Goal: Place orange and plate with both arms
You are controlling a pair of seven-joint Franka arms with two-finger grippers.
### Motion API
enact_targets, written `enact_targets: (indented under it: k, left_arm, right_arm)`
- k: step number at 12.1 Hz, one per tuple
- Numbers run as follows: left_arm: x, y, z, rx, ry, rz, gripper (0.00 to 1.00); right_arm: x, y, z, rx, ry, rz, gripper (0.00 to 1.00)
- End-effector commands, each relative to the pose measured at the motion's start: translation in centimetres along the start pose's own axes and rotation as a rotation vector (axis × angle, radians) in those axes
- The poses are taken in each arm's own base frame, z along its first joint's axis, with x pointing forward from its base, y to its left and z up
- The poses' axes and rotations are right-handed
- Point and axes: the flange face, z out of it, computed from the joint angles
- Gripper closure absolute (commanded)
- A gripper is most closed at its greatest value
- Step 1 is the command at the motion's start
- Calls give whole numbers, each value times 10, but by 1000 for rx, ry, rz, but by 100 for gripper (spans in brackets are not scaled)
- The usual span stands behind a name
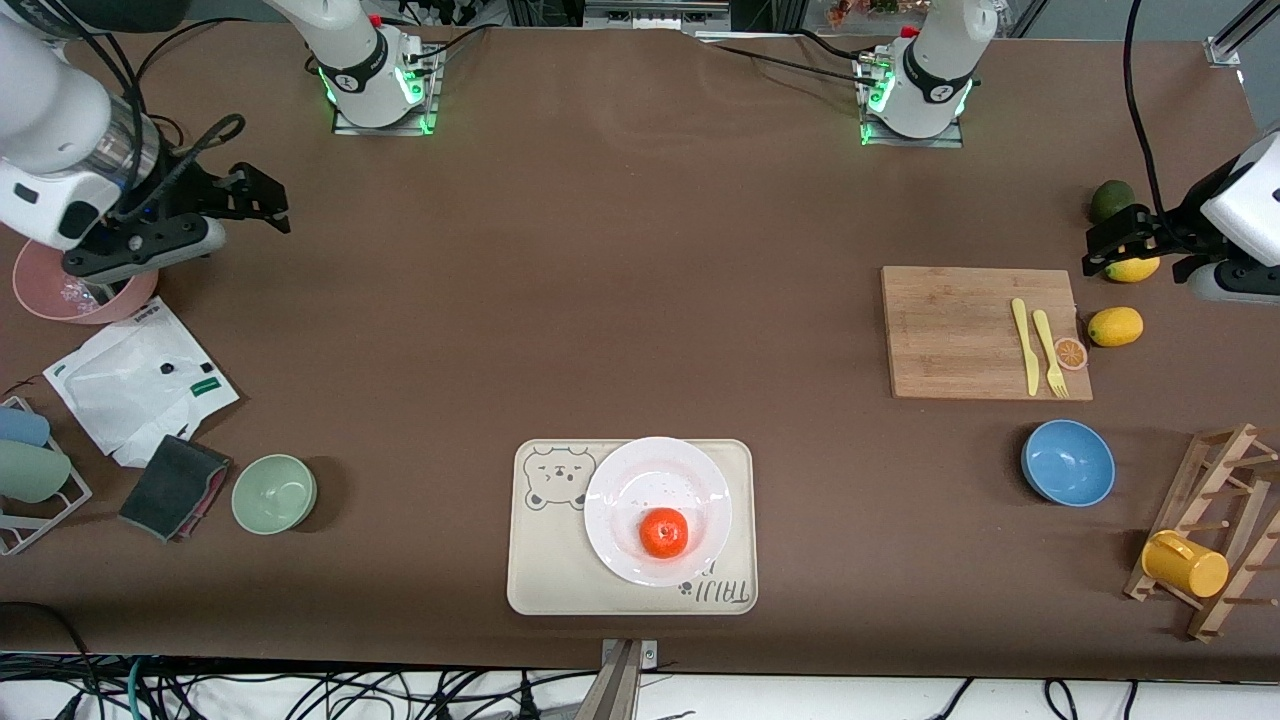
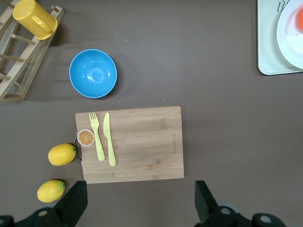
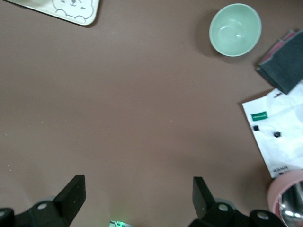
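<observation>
Orange (image 1: 664, 533) on plate (image 1: 657, 510), bear tray (image 1: 540, 580) beneath

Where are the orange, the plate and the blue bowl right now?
orange (image 1: 664, 533), front view, middle of the fruit.
plate (image 1: 650, 475), front view, bare white rim above the fruit.
blue bowl (image 2: 93, 73), left wrist view, inside of the bowl.
</observation>
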Motion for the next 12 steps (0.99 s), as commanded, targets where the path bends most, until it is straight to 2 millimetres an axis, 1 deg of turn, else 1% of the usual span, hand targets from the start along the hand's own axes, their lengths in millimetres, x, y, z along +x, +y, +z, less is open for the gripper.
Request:
enact_targets:
  k: [1, 2, 3, 4, 6, 12]
  left_arm:
    - [-1, 0, -6, 12, -1, 14, 0]
    - [-1, 0, -6, 12, -1, 14, 0]
    - [-1, 0, -6, 12, -1, 14, 0]
    - [-1, -1, -6, 12, -1, 12, 0]
    - [-1, -1, -6, 12, -1, 12, 0]
    - [-1, 0, -6, 12, -1, 14, 0]
  right_arm:
    - [6, 14, -8, -18, -12, 32, 0]
    - [10, 13, -5, -14, -9, 34, 0]
    - [14, 8, -5, -23, -9, 23, 0]
    - [17, 8, -10, -18, -1, 23, 0]
    - [16, 15, -18, -25, 12, 32, 0]
    - [16, 14, -18, -19, 13, 32, 0]
